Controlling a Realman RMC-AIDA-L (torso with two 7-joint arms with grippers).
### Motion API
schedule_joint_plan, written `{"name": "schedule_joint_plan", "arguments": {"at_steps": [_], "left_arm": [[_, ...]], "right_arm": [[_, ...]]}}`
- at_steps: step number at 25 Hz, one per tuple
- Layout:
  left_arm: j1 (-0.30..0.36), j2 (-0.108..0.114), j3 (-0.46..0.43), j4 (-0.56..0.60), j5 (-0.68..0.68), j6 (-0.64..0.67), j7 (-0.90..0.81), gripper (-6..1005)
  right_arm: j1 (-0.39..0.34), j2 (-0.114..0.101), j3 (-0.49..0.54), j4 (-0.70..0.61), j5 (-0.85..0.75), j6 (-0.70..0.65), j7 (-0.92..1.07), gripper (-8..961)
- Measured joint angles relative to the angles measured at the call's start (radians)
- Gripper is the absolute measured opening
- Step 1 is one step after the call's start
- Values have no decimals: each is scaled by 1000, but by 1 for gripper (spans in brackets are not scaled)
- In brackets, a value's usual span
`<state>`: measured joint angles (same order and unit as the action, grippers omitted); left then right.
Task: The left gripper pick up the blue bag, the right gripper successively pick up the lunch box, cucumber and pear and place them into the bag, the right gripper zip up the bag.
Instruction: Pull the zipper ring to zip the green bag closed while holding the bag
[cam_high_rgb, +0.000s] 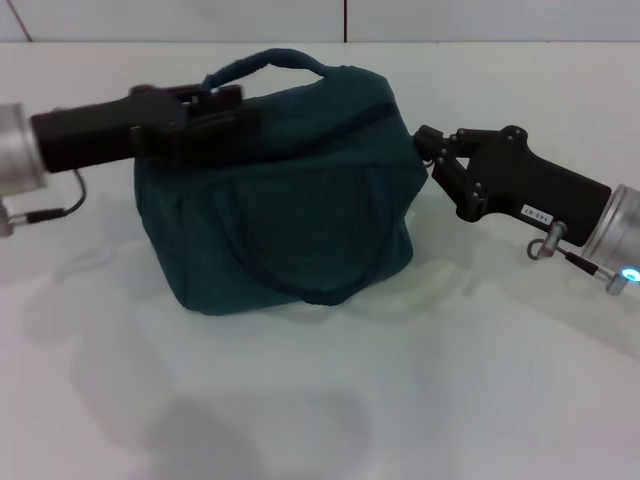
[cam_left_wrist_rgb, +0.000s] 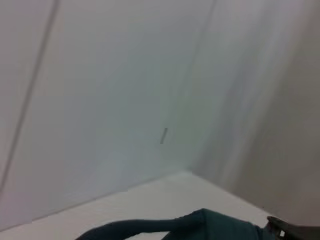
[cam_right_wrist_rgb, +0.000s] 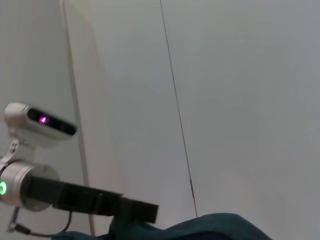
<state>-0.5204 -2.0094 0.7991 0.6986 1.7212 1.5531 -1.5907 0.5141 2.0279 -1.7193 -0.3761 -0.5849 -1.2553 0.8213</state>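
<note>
Dark teal bag (cam_high_rgb: 280, 215) — zipped, bulging, one handle up

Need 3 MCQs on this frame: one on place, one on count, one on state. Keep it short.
1. Where is the right gripper?
A. At the bag's right end, near the top
B. Under the bag
C. Flat on the table, far from the bag

2. How many carry handles show on the blue bag?
A. None
B. Two
C. Four

3. How does the bag stand?
A. Tipped on its side
B. Hanging clear above the table
C. Upright on the table

Answers:
1 A: in the head view its tips meet the bag's upper right corner.
2 B: one arches over the top, one hangs down the front.
3 C: its base rests on the white surface, with the left gripper at its top left edge.
</note>
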Motion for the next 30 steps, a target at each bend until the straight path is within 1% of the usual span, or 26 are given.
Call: {"name": "schedule_joint_plan", "arguments": {"at_steps": [2, 3, 4, 6, 8, 11, 15, 19, 22, 25, 26, 27, 30], "left_arm": [[0, 0, 0, 0, 0, 0, 0, 427], [-22, -7, 0, 30, 31, 0, -33, 427], [-61, -21, 1, 92, 97, -2, -89, 427], [-85, -26, 2, 123, 142, -4, -123, 428], [-125, -33, 2, 162, 224, -5, -178, 426], [-172, -40, 11, 208, 311, -2, -248, 419], [-195, -40, 57, 252, 333, -2, -302, 409], [-225, -32, 103, 275, 347, -3, -354, 400], [-260, -30, 122, 275, 404, -2, -395, 393], [-281, -42, 141, 275, 465, -3, -420, 385], [-281, -42, 141, 275, 465, -3, -420, 383], [-290, -52, 146, 278, 486, -5, -423, 381], [-292, -55, 159, 282, 487, -5, -421, 374]], "right_arm": [[-4, 0, 0, 0, 1, -1, 0, 32], [-9, 0, 0, 1, 2, -3, 0, 33], [-14, 0, -1, 1, 2, -5, 0, 33], [-20, 0, -1, 2, 3, -6, 0, 35], [-24, 0, -1, 2, 4, -7, -1, 37], [-30, 0, -2, 2, 5, -8, -1, 39], [-33, 0, -2, 2, 5, -9, -1, 43], [-35, 0, -2, 2, 5, -10, -1, 46], [-35, 0, -2, 2, 5, -10, -1, 48], [-35, 0, -2, 2, 5, -10, -1, 51], [-36, 0, -2, 2, 5, -11, -1, 52], [-36, 0, -2, 2, 5, -11, -1, 52], [-36, 0, -2, 2, 5, -12, -1, 55]]}}
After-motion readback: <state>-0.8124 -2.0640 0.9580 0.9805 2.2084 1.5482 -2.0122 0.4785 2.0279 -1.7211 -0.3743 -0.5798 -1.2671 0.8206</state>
